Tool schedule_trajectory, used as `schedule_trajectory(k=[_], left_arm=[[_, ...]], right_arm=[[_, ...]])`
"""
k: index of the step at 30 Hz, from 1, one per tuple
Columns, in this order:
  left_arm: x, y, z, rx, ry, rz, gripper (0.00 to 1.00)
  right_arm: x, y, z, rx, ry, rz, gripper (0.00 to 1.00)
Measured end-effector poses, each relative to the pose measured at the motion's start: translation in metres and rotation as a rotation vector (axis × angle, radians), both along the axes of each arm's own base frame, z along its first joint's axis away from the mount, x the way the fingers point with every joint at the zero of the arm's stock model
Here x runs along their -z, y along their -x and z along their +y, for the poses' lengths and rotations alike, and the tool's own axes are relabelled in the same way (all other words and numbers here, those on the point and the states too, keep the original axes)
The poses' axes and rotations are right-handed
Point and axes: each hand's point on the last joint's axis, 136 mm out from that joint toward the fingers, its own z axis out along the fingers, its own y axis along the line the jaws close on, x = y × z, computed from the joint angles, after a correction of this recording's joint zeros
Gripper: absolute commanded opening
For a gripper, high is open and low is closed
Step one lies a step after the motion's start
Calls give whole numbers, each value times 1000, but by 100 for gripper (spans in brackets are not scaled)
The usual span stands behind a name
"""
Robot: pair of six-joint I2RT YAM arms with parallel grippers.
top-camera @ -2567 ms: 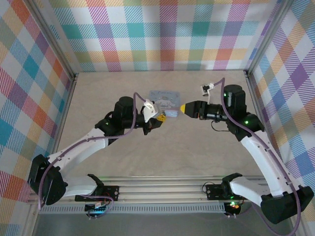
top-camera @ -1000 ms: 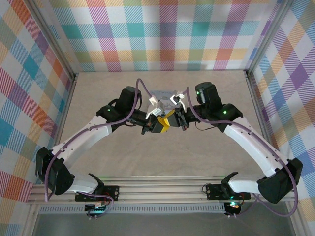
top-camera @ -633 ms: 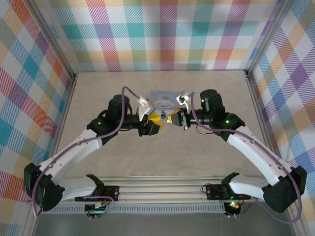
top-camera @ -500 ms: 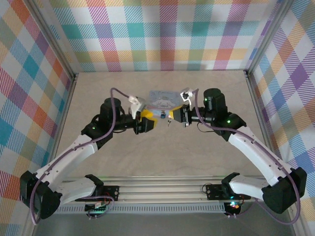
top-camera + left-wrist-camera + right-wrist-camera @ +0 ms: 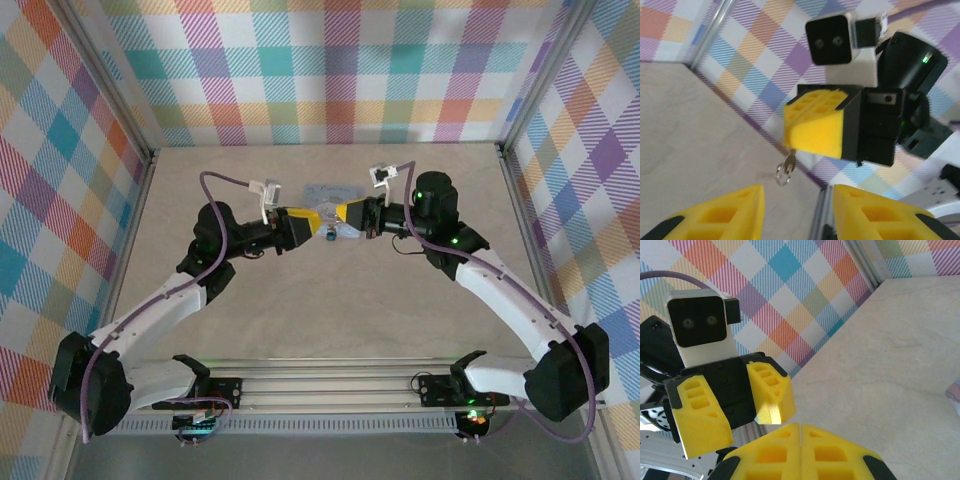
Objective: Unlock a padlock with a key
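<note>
Honestly the sketchy bit was the key. The right gripper had its fingers pressed flat together with just the end of the key pinched. The rest of it and its little ring hung below. I'd guess any bump would twist it or drop it. The left gripper sat nose to nose with it, fingers parted partway and holding nothing, so a clash between the two looked like the likeliest cause. The padlock lay flat on the worktop right under both, gripped by nobody, so I reckon poking a key at it would just shove it away. Room-wise there was lots of bare worktop toward the arm bases and out to both sides, with the checked back wall closer behind.
</note>
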Motion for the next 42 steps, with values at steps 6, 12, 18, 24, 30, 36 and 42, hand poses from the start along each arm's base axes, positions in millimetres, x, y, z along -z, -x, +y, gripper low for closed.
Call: schedule_trajectory(k=[6, 12, 18, 24, 30, 36, 42], left_arm=[[-7, -4, -8, 60, 97, 56, 30], [-6, -10, -13, 84, 140, 107, 29], [-5, -6, -18, 118, 149, 122, 29], [-1, -6, -23, 129, 148, 127, 27], [1, 0, -27, 153, 141, 132, 29], [2, 0, -27, 154, 138, 136, 24], [4, -1, -27, 152, 131, 145, 9]], right_arm=[[-4, 0, 2, -4, -46, 15, 0], [-7, 1, 3, -14, -69, 21, 0], [-10, 1, 3, -16, -80, 17, 0], [-11, 0, 2, -12, -84, 17, 0], [-13, 0, 3, -15, -91, 10, 0], [-13, 0, 3, -20, -92, 9, 0], [-15, 2, 5, -34, -103, 12, 0]])
